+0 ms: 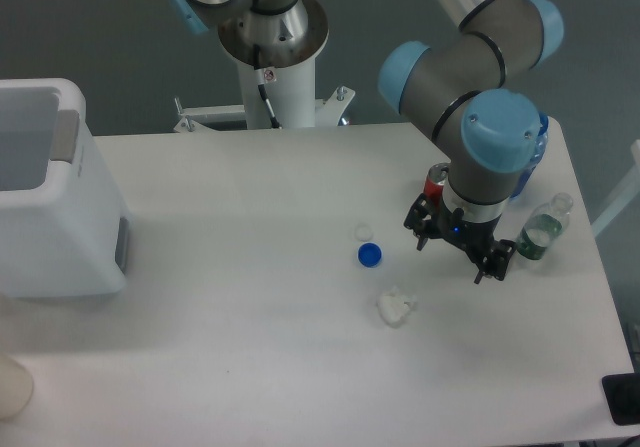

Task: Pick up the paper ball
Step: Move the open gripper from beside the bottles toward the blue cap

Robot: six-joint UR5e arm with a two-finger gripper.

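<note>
The paper ball (396, 307) is a small lumpy white wad lying on the white table, below the middle. My gripper (458, 251) hangs above the table to the right of it and a little farther back, apart from it. Its two dark fingers are spread wide with nothing between them.
A round blue cap (370, 256) and a tiny whitish cap (364, 232) lie left of the gripper. A red can (437, 179) and a clear bottle (541, 230) stand by the arm at the right. A large white box (55, 202) fills the left side of the table (230, 267).
</note>
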